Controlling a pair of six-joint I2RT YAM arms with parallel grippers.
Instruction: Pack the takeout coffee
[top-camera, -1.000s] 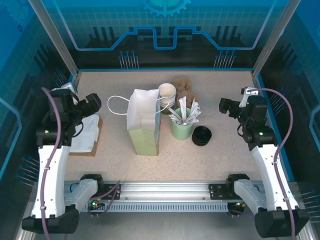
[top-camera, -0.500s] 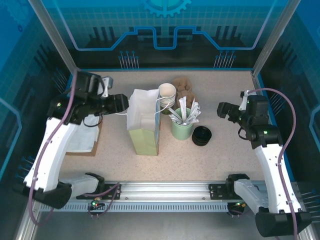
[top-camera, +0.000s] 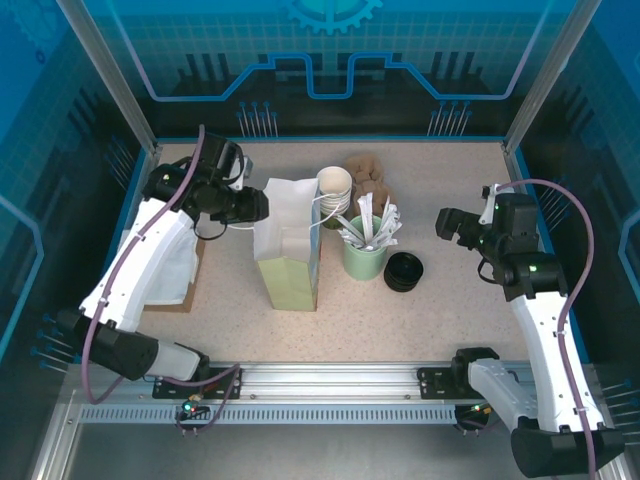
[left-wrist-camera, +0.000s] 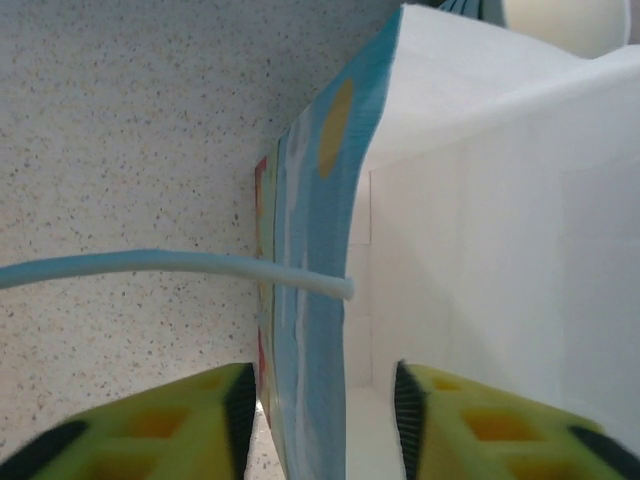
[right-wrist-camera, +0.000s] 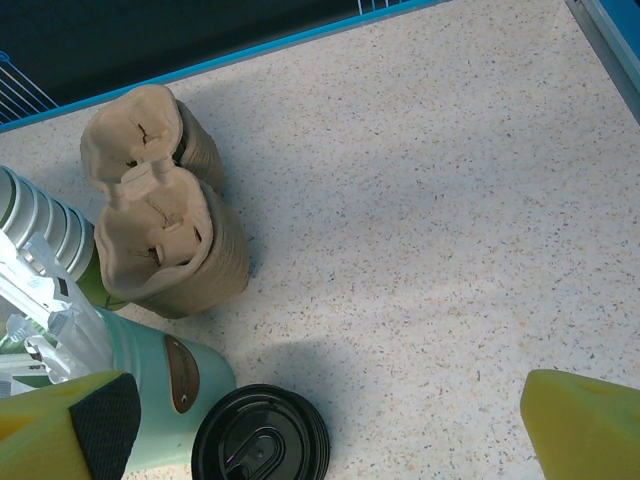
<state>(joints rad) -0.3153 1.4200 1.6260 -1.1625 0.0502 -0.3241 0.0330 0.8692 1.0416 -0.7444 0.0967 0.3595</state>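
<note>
Two yellow-green fingers (left-wrist-camera: 150, 425) of the left gripper (left-wrist-camera: 322, 385) straddle the left wall of the upright white paper bag with a pale-green side (top-camera: 290, 250). One finger is outside and one inside, half-spread with a sliver of space on the inner side, and their bases are cropped and blurred. Spread wide and holding nothing, the right gripper (top-camera: 447, 222) hangs over the speckled table (right-wrist-camera: 450, 200) near the round black plastic lid (right-wrist-camera: 260, 438); the lid is cut off by the frame edge, and no cup stands beneath it.
</note>
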